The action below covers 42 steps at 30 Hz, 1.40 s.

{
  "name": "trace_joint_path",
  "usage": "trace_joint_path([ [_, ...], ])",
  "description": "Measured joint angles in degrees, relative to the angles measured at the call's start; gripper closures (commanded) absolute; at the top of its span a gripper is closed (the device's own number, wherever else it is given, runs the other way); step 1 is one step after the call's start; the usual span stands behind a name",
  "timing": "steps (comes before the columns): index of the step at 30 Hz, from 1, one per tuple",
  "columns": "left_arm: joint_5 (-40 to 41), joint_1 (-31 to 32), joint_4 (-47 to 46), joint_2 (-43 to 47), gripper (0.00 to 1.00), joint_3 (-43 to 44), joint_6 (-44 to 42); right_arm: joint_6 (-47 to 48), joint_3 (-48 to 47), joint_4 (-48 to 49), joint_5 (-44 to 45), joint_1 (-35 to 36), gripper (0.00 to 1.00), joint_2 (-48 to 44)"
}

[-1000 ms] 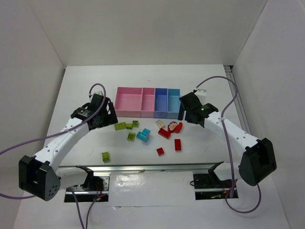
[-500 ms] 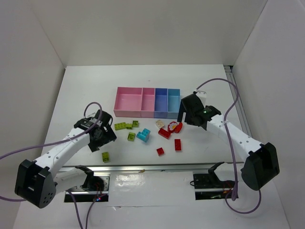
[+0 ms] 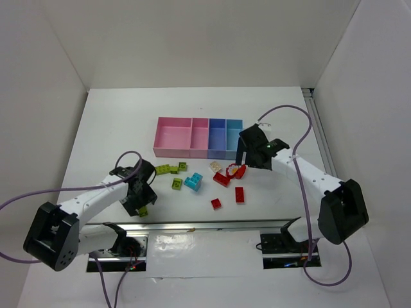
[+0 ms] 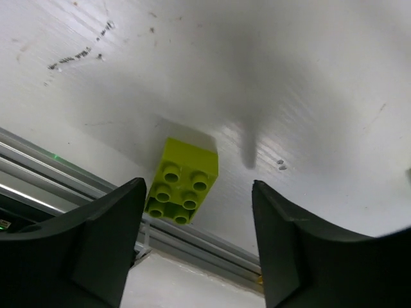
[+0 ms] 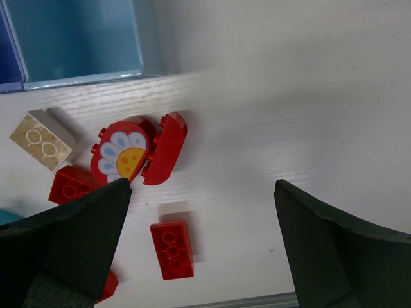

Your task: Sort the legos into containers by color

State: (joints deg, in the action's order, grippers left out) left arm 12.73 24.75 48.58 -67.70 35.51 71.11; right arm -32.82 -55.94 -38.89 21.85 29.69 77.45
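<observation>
My left gripper (image 3: 139,199) has swung from beside the tray (image 3: 173,152) down to the lower left. Its jaws are spread, and the lone lime brick (image 4: 183,181) lies between the fingers. My right gripper (image 5: 202,186), also spread, has edged left over the red bricks (image 5: 172,249) at mid-frame.

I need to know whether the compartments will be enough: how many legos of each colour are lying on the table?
Red legos: 5
Lime green legos: about 5, three of them bunched too close to separate surely
Cyan legos: 1 L-shaped clump, possibly 2 joined
Cream lego: 1
Total: about 12
</observation>
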Motion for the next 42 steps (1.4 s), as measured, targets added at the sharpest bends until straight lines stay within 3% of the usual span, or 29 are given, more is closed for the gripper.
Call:
trace_joint_path([
  [2,-0.46,0.59,-0.96,-0.07,0.36,-0.96,0.13,0.26,-0.46,0.20,-0.09,0.00,0.00,0.92],
  [4,-1.05,1.09,-1.99,-0.07,0.41,-2.14,0.42,0.59,-0.74,0.35,-0.02,0.00,0.00,1.49],
  [5,-1.25,1.25,-2.40,-0.09,0.49,-2.71,0.68,0.74,-0.81,0.46,-0.02,0.00,0.00,1.68],
  [9,-1.75,1.36,-3.69,-0.11,0.61,-2.99,0.70,0.76,-1.01,0.42,0.02,0.00,0.00,2.36],
  [11,-1.66,1.51,-3.80,-0.20,0.84,-1.86,-0.59,0.72,-1.42,0.35,0.52,0.00,0.00,2.67],
  [12,-1.60,1.73,-3.54,-0.37,0.90,-0.52,-1.97,0.48,-1.64,0.35,1.31,0.00,0.00,2.73],
  [20,3.17,3.98,-6.75,-3.41,0.87,18.21,-14.51,-2.14,-1.16,0.55,6.23,-0.11,0.00,-0.26],
  [29,5.05,2.32,-11.15,-29.55,0.87,46.82,-24.55,-3.08,-0.96,0.61,7.34,-0.83,0.00,-2.71],
  [31,4.44,1.33,-11.78,-35.85,0.81,52.39,-26.01,-2.80,-0.92,0.52,6.40,-0.98,0.00,-2.71],
  [35,2.47,-0.85,-10.93,-46.14,0.47,61.70,-28.33,-2.03,1.73,0.79,1.62,-1.05,0.00,-3.93],
  [36,2.12,-1.27,-10.75,-47.84,0.33,63.21,-28.87,-2.01,2.86,0.87,0.31,-1.07,0.00,-4.39],
  [38,1.25,-2.01,-10.36,-49.83,0.26,64.81,-30.21,-2.05,6.14,1.53,-2.99,-0.94,0.01,-5.62],
  [39,0.85,-2.40,-9.88,-50.31,0.15,65.22,-30.58,-2.21,7.87,1.92,-4.57,-0.72,0.00,-6.05],
  [42,0.11,-2.93,-9.14,-50.29,0.12,65.29,-31.10,-2.78,12.70,2.78,-7.98,0.11,0.00,-6.47],
])
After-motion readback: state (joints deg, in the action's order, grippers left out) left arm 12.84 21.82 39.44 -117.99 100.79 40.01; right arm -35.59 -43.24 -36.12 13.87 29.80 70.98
